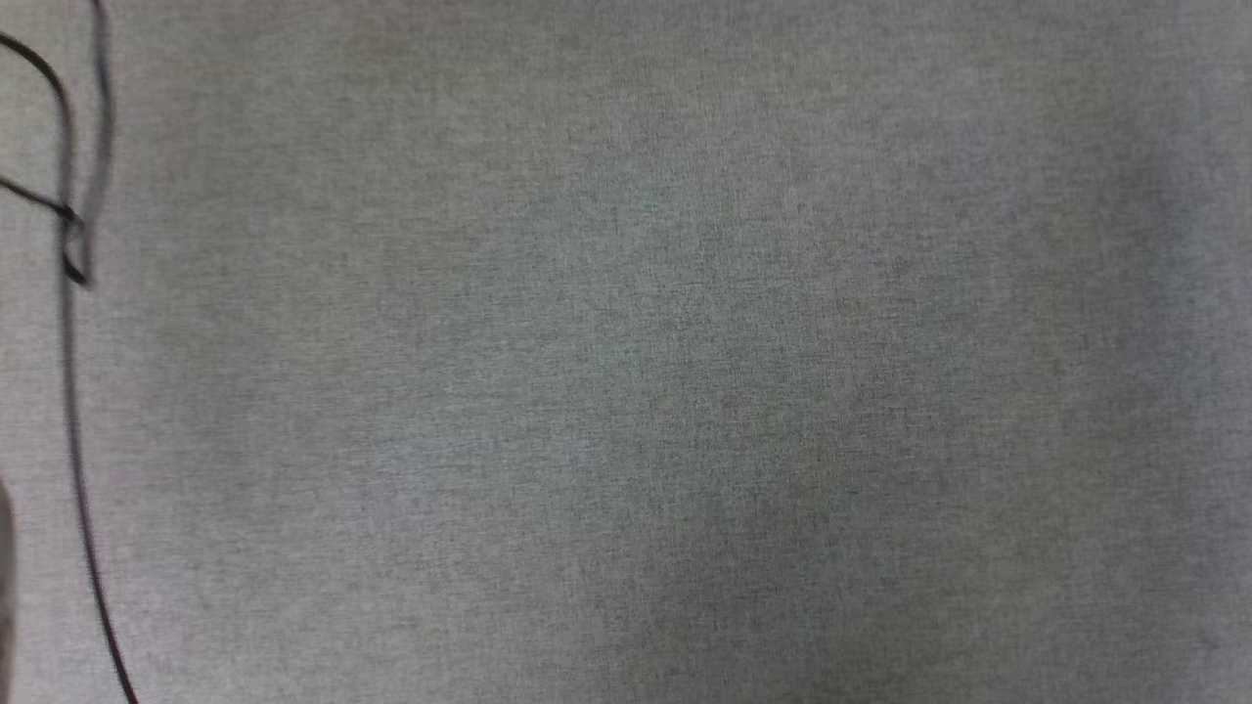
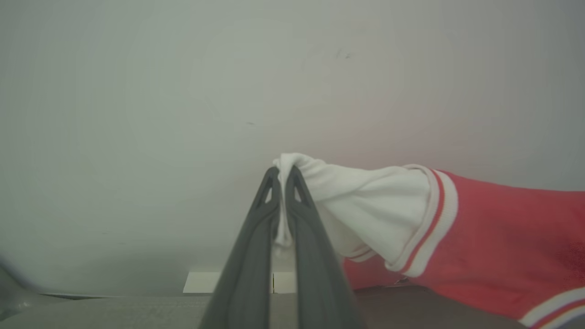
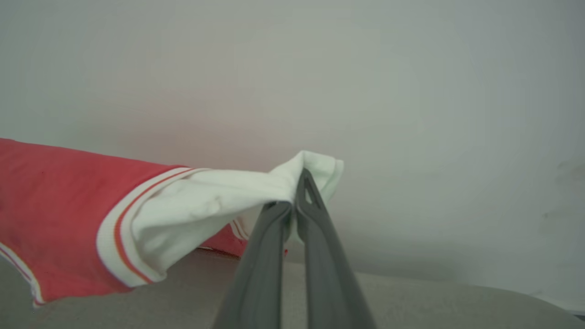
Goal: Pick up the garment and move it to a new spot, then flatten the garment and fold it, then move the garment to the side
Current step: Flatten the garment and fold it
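Grey woven cloth covers the surface (image 1: 626, 352) in the head view, with a thin black cable (image 1: 68, 391) running down its left edge. Against a pale plain wall (image 2: 183, 91), the left end effector (image 2: 283, 172) is clamped on one white sleeve end (image 2: 374, 201) of the soft red fabric garment (image 2: 502, 246) with red-and-white stripe trim. The right end effector (image 3: 293, 194) is pinched tight on the other sleeve end (image 3: 205, 201), and the garment hangs between the two.
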### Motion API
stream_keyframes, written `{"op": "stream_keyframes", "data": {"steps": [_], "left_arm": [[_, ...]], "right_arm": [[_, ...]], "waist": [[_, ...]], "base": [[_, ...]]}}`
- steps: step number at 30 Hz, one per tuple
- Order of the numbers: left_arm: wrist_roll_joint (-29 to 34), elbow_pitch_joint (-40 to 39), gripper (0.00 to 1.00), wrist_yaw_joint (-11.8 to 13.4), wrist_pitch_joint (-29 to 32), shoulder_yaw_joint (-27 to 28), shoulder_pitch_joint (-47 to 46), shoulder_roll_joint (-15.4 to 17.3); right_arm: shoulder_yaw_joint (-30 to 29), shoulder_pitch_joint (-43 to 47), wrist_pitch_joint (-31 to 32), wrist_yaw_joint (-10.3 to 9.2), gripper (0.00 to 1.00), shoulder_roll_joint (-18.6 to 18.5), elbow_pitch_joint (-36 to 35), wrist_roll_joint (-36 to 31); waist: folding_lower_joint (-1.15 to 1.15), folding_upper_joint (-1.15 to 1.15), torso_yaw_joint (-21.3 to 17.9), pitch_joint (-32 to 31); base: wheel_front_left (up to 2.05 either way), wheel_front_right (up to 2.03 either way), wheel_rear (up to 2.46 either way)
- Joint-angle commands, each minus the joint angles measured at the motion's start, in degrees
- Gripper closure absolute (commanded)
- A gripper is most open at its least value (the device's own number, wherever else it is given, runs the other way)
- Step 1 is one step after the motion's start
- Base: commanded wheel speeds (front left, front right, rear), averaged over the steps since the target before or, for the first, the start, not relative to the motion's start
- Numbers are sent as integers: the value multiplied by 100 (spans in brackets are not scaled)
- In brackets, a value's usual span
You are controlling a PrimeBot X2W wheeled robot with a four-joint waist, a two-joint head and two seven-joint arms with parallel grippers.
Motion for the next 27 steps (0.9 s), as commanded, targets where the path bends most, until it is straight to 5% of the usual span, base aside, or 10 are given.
{"op": "stream_keyframes", "data": {"steps": [1,11,17,27], "left_arm": [[-136,66,100,-9,-85,-107,306,0],[-1274,-94,100,-6,-488,-585,2402,61],[-1377,-448,100,11,-654,-500,3809,187],[-1120,-2043,100,593,-668,282,6317,161]], "right_arm": [[65,273,-83,-6,100,13,149,83],[531,2282,-628,-6,100,12,582,922],[779,3662,-776,-7,100,-264,271,1435],[506,5981,-588,-9,100,-566,-1009,1736]], "waist": [[-1,0,20,-70],[-1,0,8,-922],[-1,0,58,-1675],[-1,0,110,-2635]], "base": [[0,0,0],[0,0,0],[0,0,0],[0,0,0]]}}
